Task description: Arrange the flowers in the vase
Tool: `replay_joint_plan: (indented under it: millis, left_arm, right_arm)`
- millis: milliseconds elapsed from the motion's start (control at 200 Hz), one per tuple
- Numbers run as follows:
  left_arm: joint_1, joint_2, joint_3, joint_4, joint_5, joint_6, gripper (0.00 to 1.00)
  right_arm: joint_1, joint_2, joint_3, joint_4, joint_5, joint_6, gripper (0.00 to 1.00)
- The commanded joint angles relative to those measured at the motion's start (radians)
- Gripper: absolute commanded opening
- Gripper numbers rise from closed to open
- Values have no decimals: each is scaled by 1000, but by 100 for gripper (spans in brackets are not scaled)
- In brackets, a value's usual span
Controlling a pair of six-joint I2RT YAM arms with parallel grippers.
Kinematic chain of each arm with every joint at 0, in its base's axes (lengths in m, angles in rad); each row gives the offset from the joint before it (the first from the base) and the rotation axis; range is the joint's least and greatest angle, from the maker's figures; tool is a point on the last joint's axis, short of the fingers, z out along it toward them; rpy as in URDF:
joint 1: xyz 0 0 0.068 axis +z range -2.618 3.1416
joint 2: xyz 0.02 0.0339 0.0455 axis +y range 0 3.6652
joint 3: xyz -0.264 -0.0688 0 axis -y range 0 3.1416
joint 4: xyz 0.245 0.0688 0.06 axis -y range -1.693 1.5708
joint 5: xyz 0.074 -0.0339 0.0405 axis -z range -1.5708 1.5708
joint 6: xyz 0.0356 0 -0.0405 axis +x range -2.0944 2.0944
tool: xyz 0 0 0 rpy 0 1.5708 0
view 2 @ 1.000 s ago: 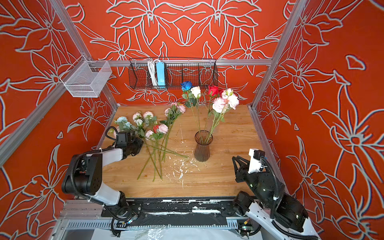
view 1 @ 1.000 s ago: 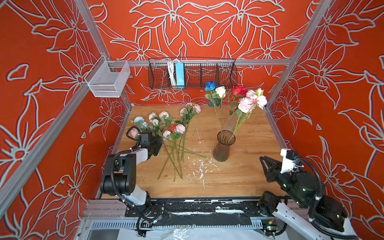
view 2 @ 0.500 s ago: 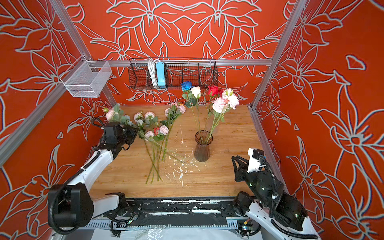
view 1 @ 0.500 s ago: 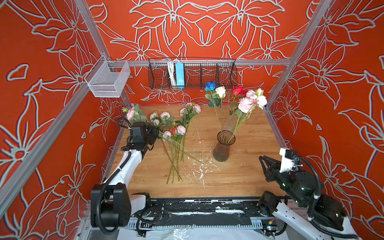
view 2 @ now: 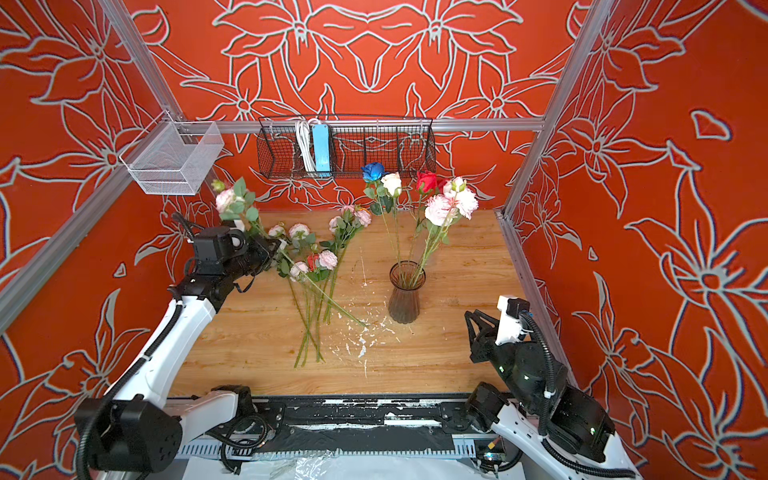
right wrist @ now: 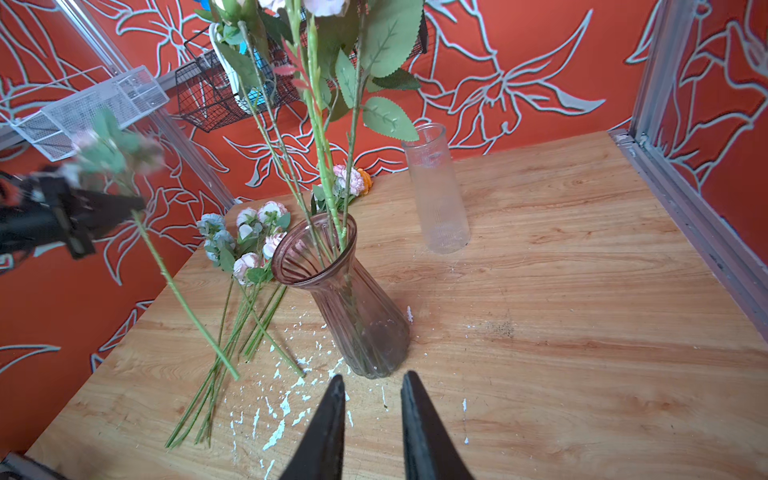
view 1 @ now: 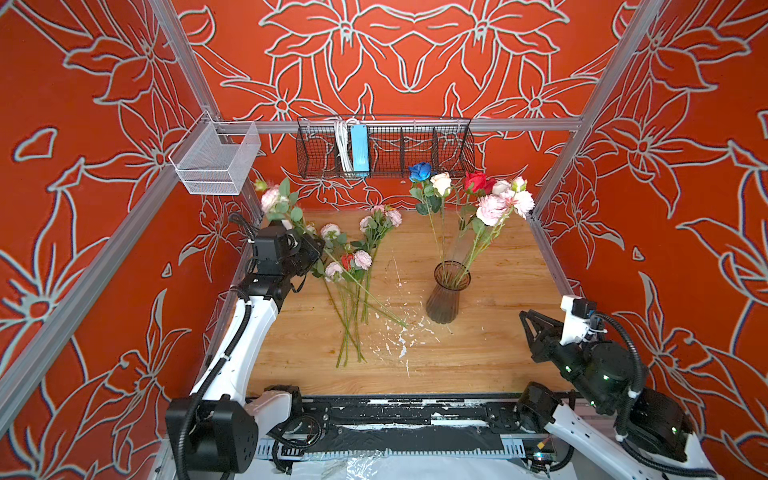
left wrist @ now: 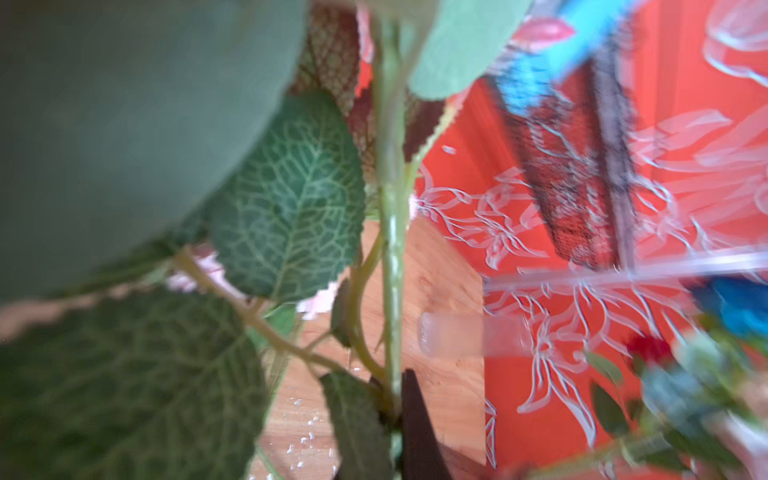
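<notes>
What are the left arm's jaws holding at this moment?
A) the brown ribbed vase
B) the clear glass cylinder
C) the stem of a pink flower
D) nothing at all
C: the left jaws are shut on the green stem of a pink flower, its bloom up by the left wall, while the brown vase and the clear cylinder stand apart from them.

The left arm [view 1: 249, 345], built of white shell links and black joint housings, is wearing a black corrugated cable [view 1: 245, 322] pinned down by white ties. The right arm [view 1: 602, 374], mostly black above a white base link, is glowing with small green lights [view 1: 566, 368] and carrying a white wrist block [view 1: 575, 322]. The right tool [right wrist: 374, 376] is showing two black tapered fingers [right wrist: 332, 419].
</notes>
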Motion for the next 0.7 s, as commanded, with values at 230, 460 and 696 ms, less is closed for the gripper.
replay_joint_plan:
  millis: [230, 460, 696]
  left_arm:
    - [-349, -22, 398, -2, -46, 369, 0]
    - [-451, 142, 601, 126, -105, 394, 0]
    - [-557, 324, 735, 183, -135, 509, 0]
  right_arm:
    - [4, -48, -122, 97, 75, 71, 27]
    - [3, -49, -172, 148, 103, 98, 27]
    - [4, -67, -198, 155, 146, 98, 27]
